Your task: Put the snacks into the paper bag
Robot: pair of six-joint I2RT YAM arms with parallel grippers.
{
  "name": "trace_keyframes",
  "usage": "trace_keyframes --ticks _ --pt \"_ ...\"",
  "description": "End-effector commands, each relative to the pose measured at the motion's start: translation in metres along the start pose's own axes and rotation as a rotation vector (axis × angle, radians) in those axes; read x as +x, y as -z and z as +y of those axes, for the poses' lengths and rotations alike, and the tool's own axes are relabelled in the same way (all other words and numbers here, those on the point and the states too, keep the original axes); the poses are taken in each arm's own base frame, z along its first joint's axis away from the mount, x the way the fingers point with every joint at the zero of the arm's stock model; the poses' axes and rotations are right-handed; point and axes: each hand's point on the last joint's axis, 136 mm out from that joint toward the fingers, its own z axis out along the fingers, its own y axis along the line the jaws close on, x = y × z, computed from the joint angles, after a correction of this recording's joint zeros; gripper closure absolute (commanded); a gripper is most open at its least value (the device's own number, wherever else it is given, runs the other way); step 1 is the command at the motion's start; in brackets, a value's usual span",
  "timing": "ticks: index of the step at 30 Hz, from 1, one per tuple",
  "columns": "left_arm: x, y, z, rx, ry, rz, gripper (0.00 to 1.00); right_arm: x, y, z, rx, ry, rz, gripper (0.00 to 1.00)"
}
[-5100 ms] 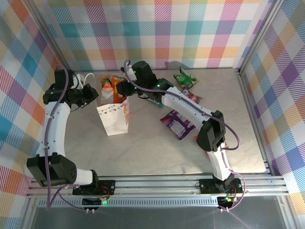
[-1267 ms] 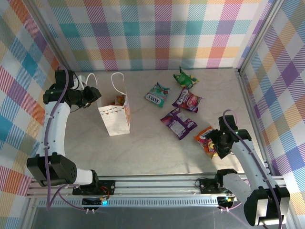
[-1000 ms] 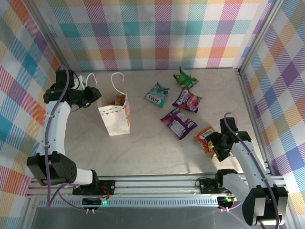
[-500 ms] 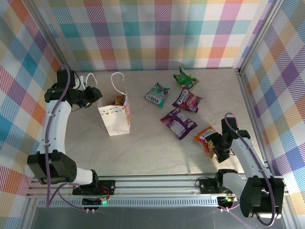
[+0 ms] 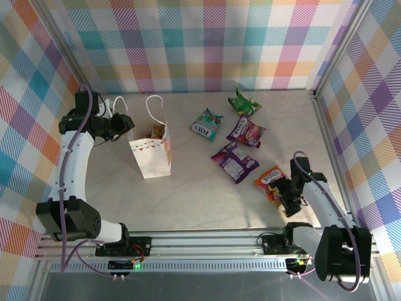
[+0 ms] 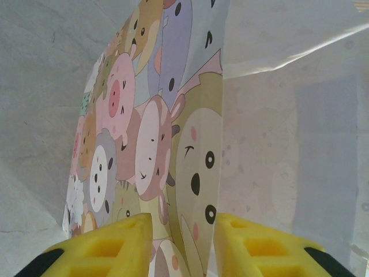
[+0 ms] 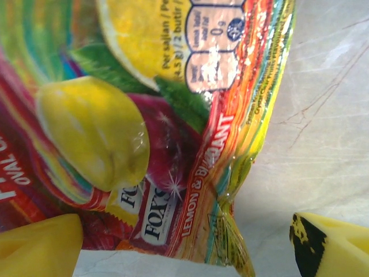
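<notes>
The paper bag (image 5: 150,157) stands upright at the left, its mouth open and an orange packet (image 5: 157,132) showing inside. My left gripper (image 5: 124,125) is at the bag's upper left edge. In the left wrist view the bag's printed wall (image 6: 184,173) runs between my yellow fingers (image 6: 115,245), which are partly open. Several snacks lie on the table: teal (image 5: 205,123), green (image 5: 243,102), pink (image 5: 245,132), purple (image 5: 234,160) and orange-red (image 5: 269,180). My right gripper (image 5: 283,195) hovers open over the orange-red packet (image 7: 144,115), whose near corner lies between the wide-set fingers.
The bag's white cord handles (image 5: 155,105) stick up behind it. A metal rail (image 5: 207,241) runs along the table's near edge, and checked walls close in the back and sides. The right wall's frame (image 5: 332,150) is close to the right arm.
The right arm, which was at the bag five seconds ago, has come down over the orange-red packet at the right. Its jaws widened over the last second. The left gripper and the bag stayed put.
</notes>
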Motion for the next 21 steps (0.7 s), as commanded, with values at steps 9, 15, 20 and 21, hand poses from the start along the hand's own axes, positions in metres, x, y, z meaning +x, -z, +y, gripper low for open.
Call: trace_keyframes --ticks 9,15,20,21 --pt "0.001 0.005 -0.007 -0.011 -0.017 0.003 0.67 0.003 -0.023 0.006 -0.017 0.010 0.064 0.17" --pt "0.001 0.008 -0.009 -0.015 -0.019 -0.002 0.67 0.002 -0.026 0.002 -0.015 0.012 0.049 0.39" --pt "0.001 0.009 -0.010 -0.017 -0.025 -0.004 0.67 0.000 -0.024 0.000 -0.010 0.036 0.032 0.55" --pt "0.002 0.009 -0.010 -0.019 -0.025 -0.003 0.67 -0.001 -0.023 0.000 -0.007 0.044 0.026 0.58"
